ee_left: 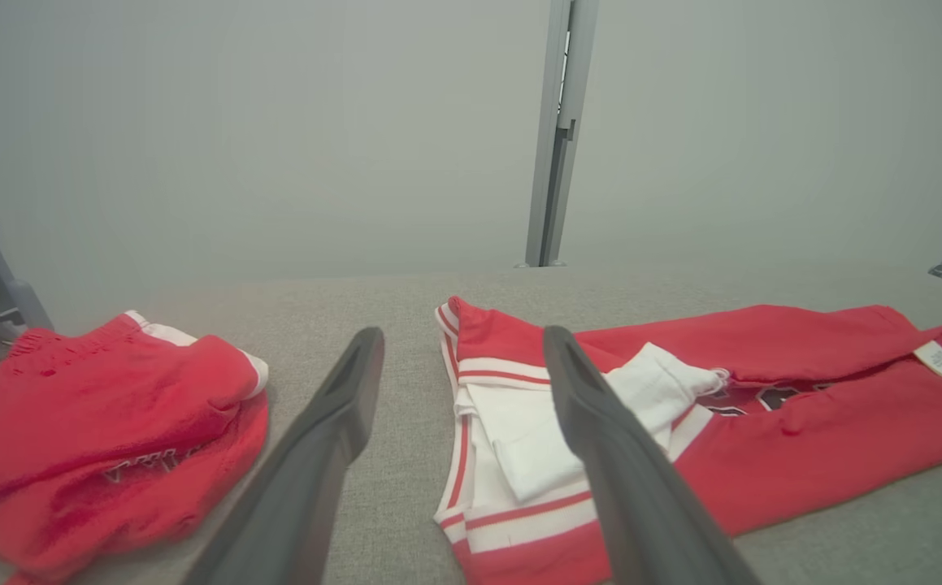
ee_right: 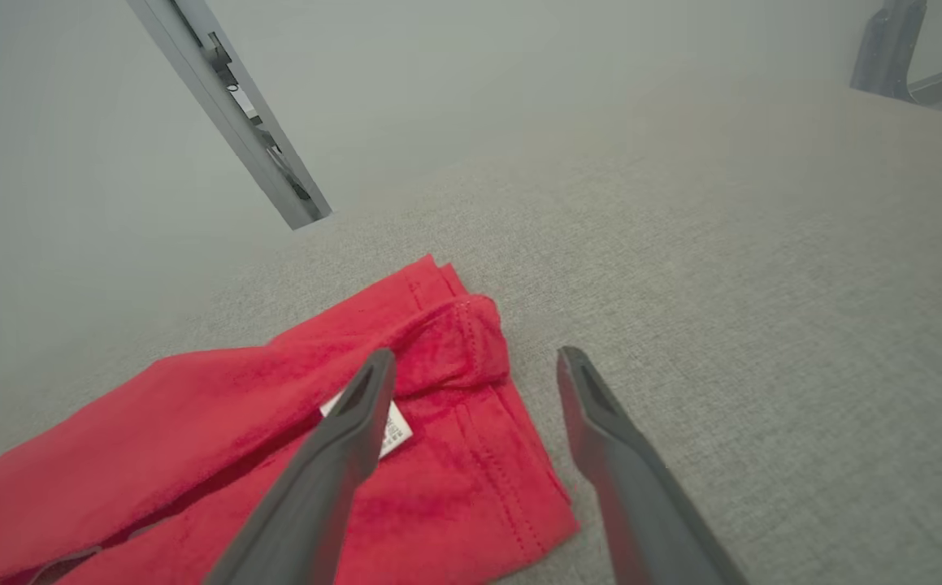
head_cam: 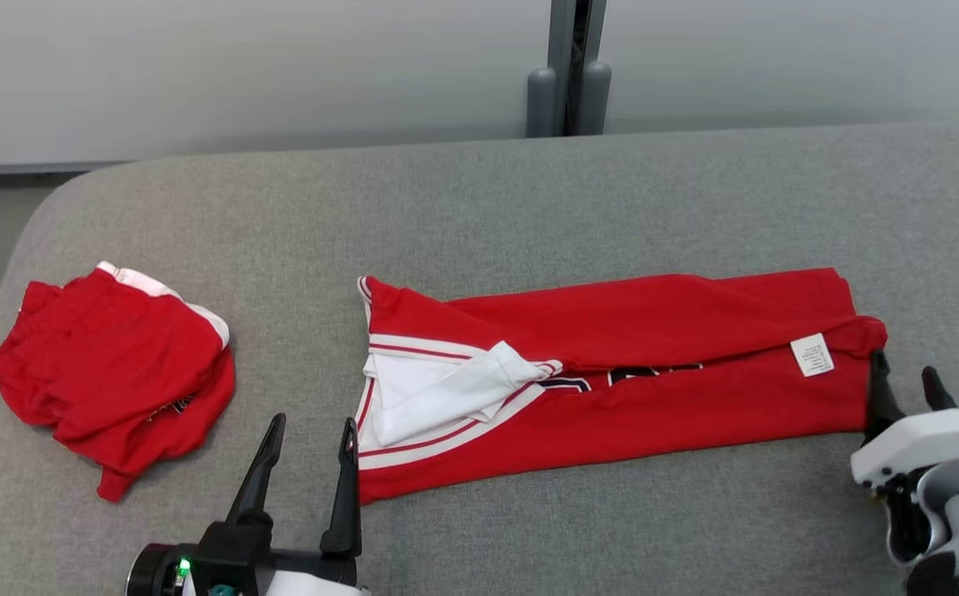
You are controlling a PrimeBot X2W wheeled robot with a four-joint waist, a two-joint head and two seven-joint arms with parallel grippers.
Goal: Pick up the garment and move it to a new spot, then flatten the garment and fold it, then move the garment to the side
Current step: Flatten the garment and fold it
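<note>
A red garment (head_cam: pixel 653 397) with white trim lies across the middle of the grey table (head_cam: pixel 529 199), folded lengthwise into a long strip. Its white-lined end points left and a white label (head_cam: pixel 812 355) sits near its right end. My left gripper (head_cam: pixel 314 426) stands open at the strip's left end, its right finger at the cloth's edge. In the left wrist view the left gripper (ee_left: pixel 462 335) frames that white-trimmed end of the garment (ee_left: pixel 804 439). My right gripper (head_cam: pixel 903 366) is open at the right end. In the right wrist view the right gripper (ee_right: pixel 475 353) straddles the corner of the garment (ee_right: pixel 235 406).
A second red garment (head_cam: pixel 107 364) lies bunched near the table's left edge, also seen from the left wrist as a red garment (ee_left: pixel 97 422). A grey post (head_cam: pixel 566 74) rises behind the table's far edge. Bare grey surface spreads behind and in front of the strip.
</note>
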